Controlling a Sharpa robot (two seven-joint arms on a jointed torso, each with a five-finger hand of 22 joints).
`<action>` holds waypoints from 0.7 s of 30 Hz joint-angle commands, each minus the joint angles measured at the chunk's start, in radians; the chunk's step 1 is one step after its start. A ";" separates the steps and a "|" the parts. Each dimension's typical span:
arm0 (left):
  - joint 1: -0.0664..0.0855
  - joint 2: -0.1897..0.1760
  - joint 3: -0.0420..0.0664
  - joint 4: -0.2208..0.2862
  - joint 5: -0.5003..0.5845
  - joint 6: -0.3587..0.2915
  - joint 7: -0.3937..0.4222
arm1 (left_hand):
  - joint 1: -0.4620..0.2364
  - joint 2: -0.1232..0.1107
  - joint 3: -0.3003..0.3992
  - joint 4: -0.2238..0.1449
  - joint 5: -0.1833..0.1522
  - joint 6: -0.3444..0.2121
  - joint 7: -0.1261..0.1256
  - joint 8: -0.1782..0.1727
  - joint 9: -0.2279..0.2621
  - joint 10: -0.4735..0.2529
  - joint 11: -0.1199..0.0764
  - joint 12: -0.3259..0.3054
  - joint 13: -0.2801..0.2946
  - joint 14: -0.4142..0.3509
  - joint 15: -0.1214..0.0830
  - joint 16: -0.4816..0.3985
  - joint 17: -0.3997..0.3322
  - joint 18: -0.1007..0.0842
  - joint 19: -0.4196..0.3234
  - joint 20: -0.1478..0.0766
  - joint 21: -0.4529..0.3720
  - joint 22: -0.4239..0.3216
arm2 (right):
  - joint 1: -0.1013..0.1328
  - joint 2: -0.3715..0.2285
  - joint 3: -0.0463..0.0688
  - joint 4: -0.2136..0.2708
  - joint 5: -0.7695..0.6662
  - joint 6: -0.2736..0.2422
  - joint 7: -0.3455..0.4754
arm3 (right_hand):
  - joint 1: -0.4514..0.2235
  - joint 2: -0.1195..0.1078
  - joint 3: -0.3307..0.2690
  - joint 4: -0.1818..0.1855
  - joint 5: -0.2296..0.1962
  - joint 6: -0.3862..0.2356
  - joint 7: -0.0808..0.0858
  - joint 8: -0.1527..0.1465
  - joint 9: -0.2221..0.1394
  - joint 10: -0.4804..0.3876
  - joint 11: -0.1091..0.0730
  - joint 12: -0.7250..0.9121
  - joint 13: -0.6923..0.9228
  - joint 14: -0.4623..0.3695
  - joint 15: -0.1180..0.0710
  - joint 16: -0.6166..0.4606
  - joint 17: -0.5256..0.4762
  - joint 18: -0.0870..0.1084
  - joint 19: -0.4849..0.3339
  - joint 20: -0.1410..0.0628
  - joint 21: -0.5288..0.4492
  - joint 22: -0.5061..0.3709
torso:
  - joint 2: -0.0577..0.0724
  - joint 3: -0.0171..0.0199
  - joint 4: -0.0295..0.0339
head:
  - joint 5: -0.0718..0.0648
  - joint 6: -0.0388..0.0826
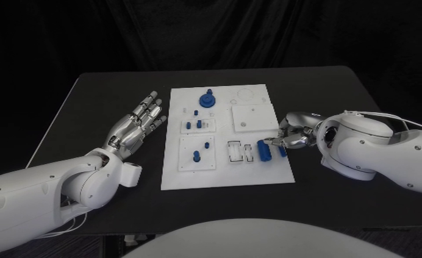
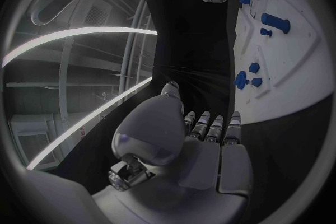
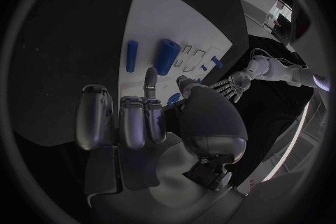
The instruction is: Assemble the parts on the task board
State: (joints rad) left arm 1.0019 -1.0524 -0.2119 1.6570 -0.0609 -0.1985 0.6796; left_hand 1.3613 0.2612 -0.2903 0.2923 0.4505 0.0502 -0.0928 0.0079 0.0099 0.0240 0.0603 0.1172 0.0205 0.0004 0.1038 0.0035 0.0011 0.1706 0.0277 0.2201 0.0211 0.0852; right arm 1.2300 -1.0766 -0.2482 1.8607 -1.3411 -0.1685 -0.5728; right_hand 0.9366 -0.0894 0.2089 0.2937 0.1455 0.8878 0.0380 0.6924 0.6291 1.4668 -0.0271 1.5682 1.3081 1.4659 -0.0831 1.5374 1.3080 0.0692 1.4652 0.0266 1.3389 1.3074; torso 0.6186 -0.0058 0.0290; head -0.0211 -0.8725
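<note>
The white task board [image 1: 255,169] lies in the middle of the black table. A blue knobbed part [image 1: 207,99] stands near its far edge, and small blue parts [image 1: 199,125] sit in the left-hand blocks. A thick blue cylinder [image 1: 264,150] and a slim blue pin [image 1: 282,150] lie near the board's right edge. My right hand [image 1: 294,133] hovers just right of the cylinder [image 3: 166,56], fingers mostly curled, one finger and the thumb reaching out. A small blue bit [image 3: 173,99] shows by the thumb; whether it is pinched is unclear. My left hand [image 1: 139,121] lies open, fingers spread, left of the board.
Two empty outlined slots [image 1: 239,152] lie beside the cylinder. A raised white square plate [image 1: 250,118] sits on the board's right half. A white block [image 1: 131,174] at my left wrist is close to the board's left edge. The table's near edge runs below the board.
</note>
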 commanded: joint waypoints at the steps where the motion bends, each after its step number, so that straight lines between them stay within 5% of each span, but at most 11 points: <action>1: 0.001 0.002 0.001 0.002 -0.009 0.019 0.135 | 0.015 0.000 0.007 -0.001 0.007 0.003 0.007 0.004 0.001 0.000 0.008 0.007 0.002 0.000 0.009 -0.004 -0.001 0.008 -0.001 0.009 0.000 0.001 | -0.009 0.009 0.001 -0.003 -0.084 0.044 -0.064 | -0.011 -0.004 0.006 0.001 -0.007 -0.004 -0.006 0.005 0.004 0.104 -0.007 0.003 0.263 0.095 -0.008 0.004 0.228 -0.021 0.037 -0.006 0.008 0.201 | 0.000 0.0003 0.0001 | 0.000 0.000; 21: -0.001 0.009 0.001 -0.011 -0.009 0.040 0.128 | 0.059 0.001 0.026 -0.005 0.050 0.021 0.036 0.007 0.004 0.006 0.047 0.031 0.004 0.000 0.020 -0.004 -0.001 0.009 0.002 0.024 0.003 0.006 | -0.041 0.073 0.001 -0.048 -0.098 0.071 -0.063 | -0.039 0.003 0.013 0.002 -0.082 -0.019 -0.004 -0.015 0.019 0.104 -0.006 0.003 0.263 0.098 -0.010 0.010 0.235 -0.024 0.040 -0.009 0.030 0.205 | 0.000 -0.0002 0.0004 | -0.002 0.000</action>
State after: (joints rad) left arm 1.0013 -1.0458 -0.2120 1.6453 -0.0660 -0.1766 0.6796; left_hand 1.4120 0.2622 -0.2695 0.2882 0.4964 0.0718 -0.0641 0.0115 0.0133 0.0293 0.0975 0.1460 0.0232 0.0003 0.1182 0.0035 0.0016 0.1705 0.0313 0.2378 0.0211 0.0904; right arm 1.1927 -1.0050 -0.2478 1.8155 -1.4244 -0.1243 -0.6183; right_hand 0.9031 -0.0850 0.2170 0.2965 0.0667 0.8771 0.0343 0.6804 0.6464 1.4667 -0.0270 1.5682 1.3078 1.4664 -0.0894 1.5457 1.3078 0.0540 1.4688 0.0231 1.3675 1.3073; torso 0.6187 -0.0056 0.0289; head -0.0214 -0.8725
